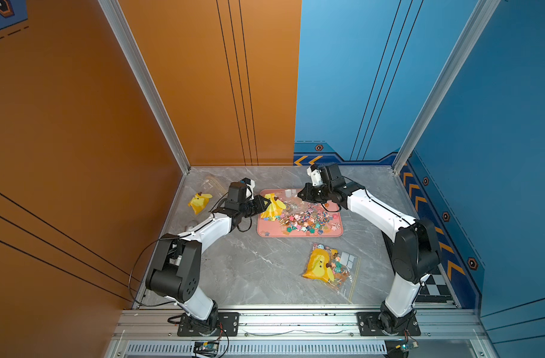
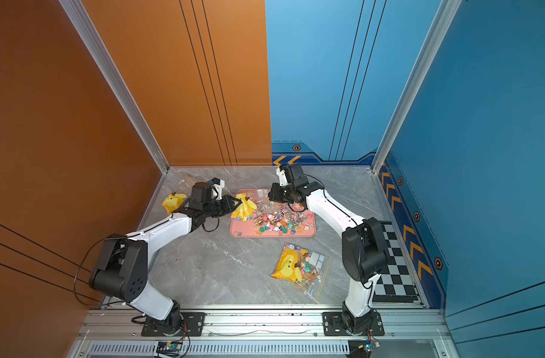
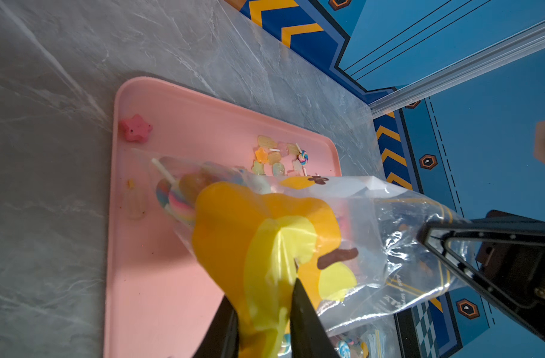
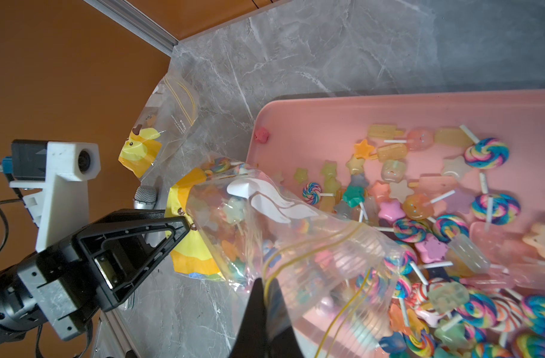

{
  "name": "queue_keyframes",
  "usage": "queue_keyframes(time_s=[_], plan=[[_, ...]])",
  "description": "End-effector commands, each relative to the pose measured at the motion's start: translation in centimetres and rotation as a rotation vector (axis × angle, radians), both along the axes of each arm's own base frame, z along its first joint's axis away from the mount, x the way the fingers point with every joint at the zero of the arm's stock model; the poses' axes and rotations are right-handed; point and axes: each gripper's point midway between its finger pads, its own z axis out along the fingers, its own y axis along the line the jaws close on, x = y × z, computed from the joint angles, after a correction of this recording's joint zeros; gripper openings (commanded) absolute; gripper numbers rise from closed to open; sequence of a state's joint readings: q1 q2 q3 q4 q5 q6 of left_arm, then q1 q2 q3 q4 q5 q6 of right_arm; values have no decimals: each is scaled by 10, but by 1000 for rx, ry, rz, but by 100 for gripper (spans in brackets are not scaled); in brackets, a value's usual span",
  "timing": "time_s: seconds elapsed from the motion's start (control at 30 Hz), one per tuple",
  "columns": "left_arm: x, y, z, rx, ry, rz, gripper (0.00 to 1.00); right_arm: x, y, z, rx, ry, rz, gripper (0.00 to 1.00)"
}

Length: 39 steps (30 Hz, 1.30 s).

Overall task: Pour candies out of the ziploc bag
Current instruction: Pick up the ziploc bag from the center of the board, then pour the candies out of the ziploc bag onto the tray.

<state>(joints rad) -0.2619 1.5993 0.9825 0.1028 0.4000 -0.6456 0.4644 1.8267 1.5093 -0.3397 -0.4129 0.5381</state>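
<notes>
The ziploc bag [image 1: 272, 204] hangs over the far left part of the pink tray [image 1: 299, 235], stretched between the two arms. The left gripper [image 3: 262, 294] has its fingers set narrow, pinching the yellow printed end of the bag. The right gripper [image 4: 262, 285] is closed tight on the clear end by the yellow zip lines. Some candies [image 4: 420, 201] sit inside the bag. Most lie heaped across the middle and right of the tray: swirl lollipops on white sticks, stars and ice-lolly shapes. One pink star [image 3: 135, 128] lies alone in a tray corner.

On the marble table [image 1: 249, 272], a second bag [image 1: 330, 266], full of sweets, lies in front of the tray, close to its near edge. An empty bag [image 1: 200, 200] lies crumpled at the far left, beyond the left arm's wrist. A small silver microphone [image 4: 144, 198] lies on the table beside the left arm, left of the tray. A chequered mat [image 2: 395, 266] lies along the right edge, partly behind the right arm. In the wrist views the held bag covers part of the tray and the sweets under it.

All three bags carry a yellow cartoon figure with a brown cap, and blank white patches. Fine lettering runs beside the zip lines, with "PAT" legible on the empty bag and the rest too small to read.
</notes>
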Motion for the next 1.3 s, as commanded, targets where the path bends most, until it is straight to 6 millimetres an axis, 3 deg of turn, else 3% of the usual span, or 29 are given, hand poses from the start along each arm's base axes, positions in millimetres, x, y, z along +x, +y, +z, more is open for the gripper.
queue_keyframes(time_s=[0.0,0.43,0.7,1.27], plan=[[18,-1,36,-13,-100,-22,0,12,-2,13,10,-29,6,0],[27,-14,51,-6,-119,-45,0,36,-27,2,9,2,-47,0],[28,-32,54,3,-124,-69,0,36,-48,-7,2,26,-72,0],[23,-51,77,22,-157,-98,0,41,-58,-18,8,59,-80,0]])
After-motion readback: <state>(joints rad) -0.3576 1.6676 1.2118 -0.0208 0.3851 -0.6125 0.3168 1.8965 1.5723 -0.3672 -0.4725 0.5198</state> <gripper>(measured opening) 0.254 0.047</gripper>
